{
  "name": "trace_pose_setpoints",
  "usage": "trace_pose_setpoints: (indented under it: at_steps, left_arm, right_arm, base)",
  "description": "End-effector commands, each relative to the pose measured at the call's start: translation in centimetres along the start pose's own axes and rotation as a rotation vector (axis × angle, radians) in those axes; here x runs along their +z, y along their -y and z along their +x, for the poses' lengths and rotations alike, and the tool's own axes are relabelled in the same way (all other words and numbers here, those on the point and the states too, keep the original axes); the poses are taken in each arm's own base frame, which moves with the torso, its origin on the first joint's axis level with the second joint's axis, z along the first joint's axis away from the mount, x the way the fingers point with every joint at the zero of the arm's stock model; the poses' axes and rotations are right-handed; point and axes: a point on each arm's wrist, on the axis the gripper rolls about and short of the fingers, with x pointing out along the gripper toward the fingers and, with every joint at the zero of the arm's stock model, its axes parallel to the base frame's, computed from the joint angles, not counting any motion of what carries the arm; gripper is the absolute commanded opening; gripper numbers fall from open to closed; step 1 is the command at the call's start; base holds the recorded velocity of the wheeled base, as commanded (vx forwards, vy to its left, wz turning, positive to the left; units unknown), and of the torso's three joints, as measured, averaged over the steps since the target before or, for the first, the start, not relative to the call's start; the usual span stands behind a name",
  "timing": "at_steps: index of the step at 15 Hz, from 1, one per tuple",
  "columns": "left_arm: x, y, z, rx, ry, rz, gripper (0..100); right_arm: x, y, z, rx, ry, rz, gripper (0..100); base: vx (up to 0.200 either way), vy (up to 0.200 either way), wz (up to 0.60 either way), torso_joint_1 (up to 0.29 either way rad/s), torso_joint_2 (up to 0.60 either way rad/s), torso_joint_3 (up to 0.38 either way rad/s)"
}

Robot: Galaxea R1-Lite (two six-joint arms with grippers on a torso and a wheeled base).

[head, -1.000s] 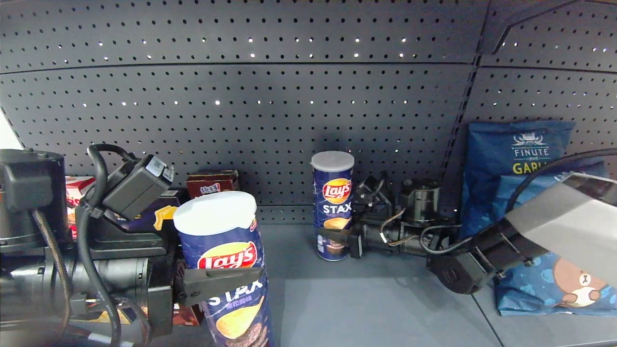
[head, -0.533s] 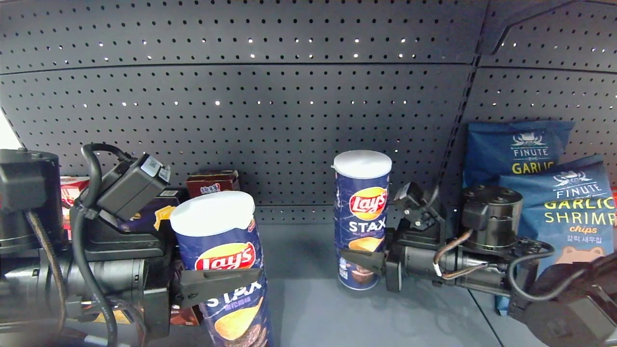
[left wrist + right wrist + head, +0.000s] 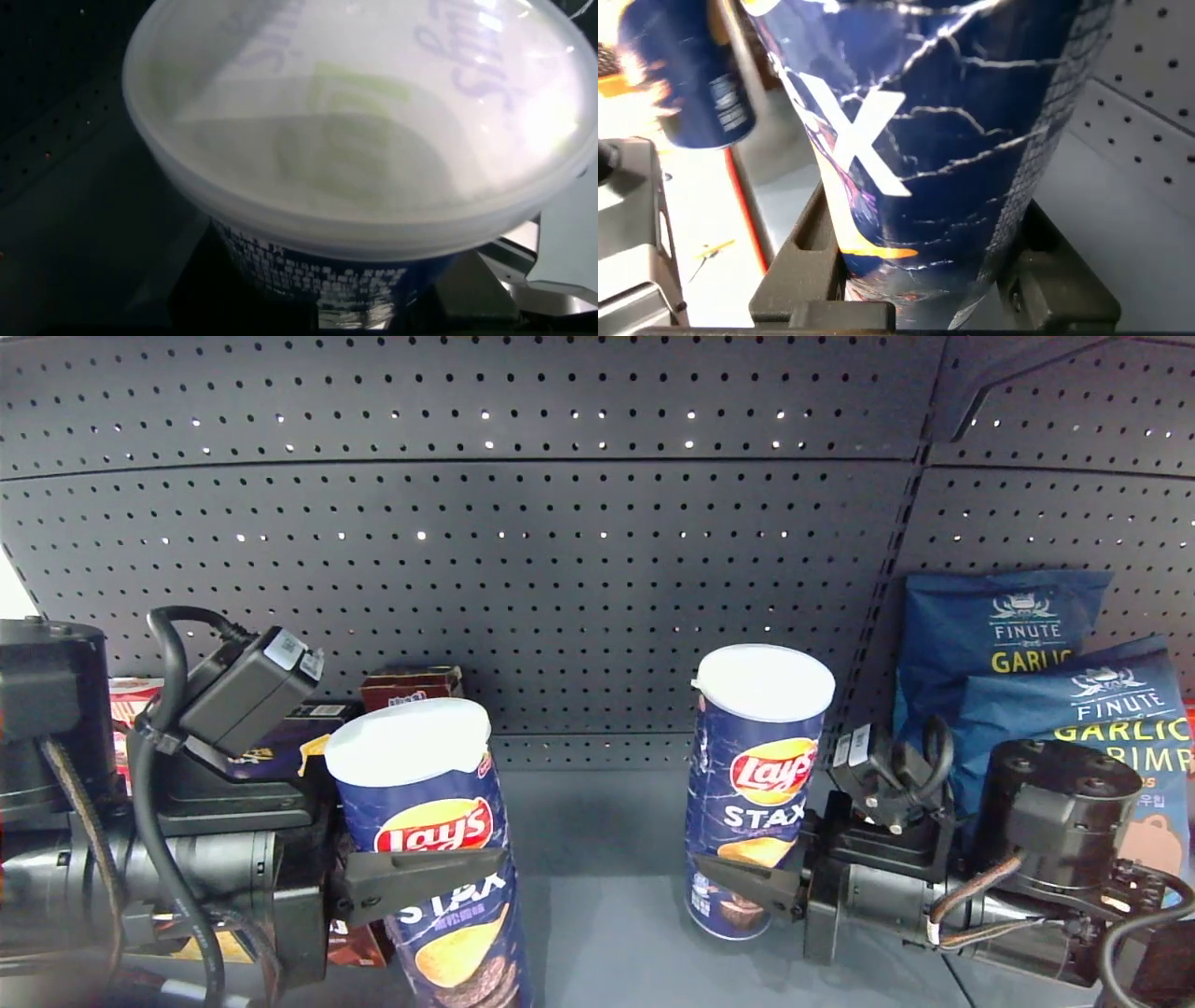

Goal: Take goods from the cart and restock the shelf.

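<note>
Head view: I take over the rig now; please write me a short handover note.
Left gripper: jaws shut on left can, at the shelf front.
Right gripper: jaws shut on right can, slightly tilted, low over the shelf.
Done: both cans are at the shelf.
Left: set each down, release, withdraw.
Bags stand at right, boxes at back left.

Noted on left chip can [image 3: 439,831] and right chip can [image 3: 761,775]: glossy printed sleeves, creased on the right one; lid [image 3: 355,121] of the left one is seen as milky translucent plastic, smooth; left end effector [image 3: 443,885] and right end effector [image 3: 738,882] are finished matt black, hard plastic by the look; pegboard [image 3: 523,569] is perforated, matt dark grey, seemingly painted metal; shelf floor [image 3: 607,859] smooth, matt grey; chip bags [image 3: 1008,625] of crinkled film, soft sheen.
</note>
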Motion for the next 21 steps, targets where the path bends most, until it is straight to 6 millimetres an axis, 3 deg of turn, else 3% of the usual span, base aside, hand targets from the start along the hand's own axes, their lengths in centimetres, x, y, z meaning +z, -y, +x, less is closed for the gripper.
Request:
trace_pose_setpoints:
  at_steps: [1, 11, 21]
  left_arm:
    - [0.4, 0.0, 0.1, -0.001, 0.010, 0.012, 0]
    - [0.5, 0.0, 0.0, 0.002, 0.012, 0.012, 0]
    - [0.6, 0.0, 0.0, 0.003, 0.013, 0.013, 0]
  right_arm:
    - [-1.4, -0.3, 0.0, 0.024, -0.029, 0.012, 0]
    - [-3.1, -1.3, 2.0, 0.081, -0.056, 0.025, 0]
    - [-4.4, -0.8, 3.1, 0.076, -0.054, 0.036, 0]
  base:
    - [0.000, 0.000, 0.00, 0.000, 0.00, 0.000]
    - [0.000, 0.000, 0.00, 0.000, 0.00, 0.000]
    - [0.000, 0.000, 0.00, 0.000, 0.00, 0.000]
